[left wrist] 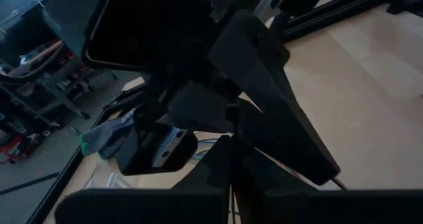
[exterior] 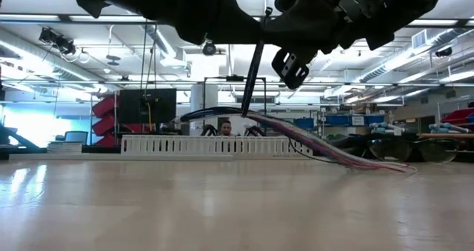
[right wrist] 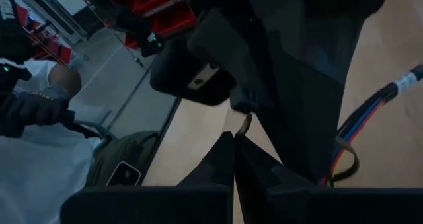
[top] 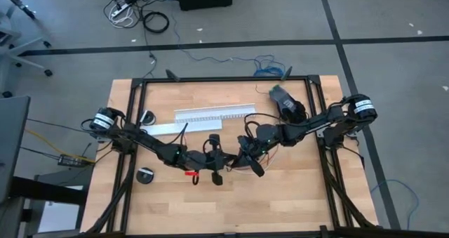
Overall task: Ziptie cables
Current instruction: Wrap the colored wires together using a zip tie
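The cables [exterior: 326, 149], a bunch of thin grey, blue, purple and orange wires, arch up off the table in front of the white channel. Their far right part lies on the wood, and they also show in the right wrist view as the cables [right wrist: 378, 110]. The ziptie [exterior: 252, 81], a thin black strip, rises almost upright from the top of the arch into the dark grippers overhead. My left gripper [top: 215, 161] and my right gripper [top: 247, 151] meet over the table's middle. Both are shut: left [left wrist: 231, 159], right [right wrist: 234, 151]. My left gripper is close to the ziptie's upper end [exterior: 260, 52], but both grippers' dark bodies hide that place. I cannot tell whether it touches the strip. My right gripper is just as close to that end, and I cannot tell whether it holds it either. The ziptie stands upright, its lower end at the raised cables.
The white slotted channel [top: 214, 114] lies across the far middle, with a flat white strip [top: 165, 128] to its left. Two round black things [top: 146, 175] [top: 147, 116] sit at the left. A small red item [top: 191, 173] lies near the left gripper. A black frame [top: 133, 126] borders the table.
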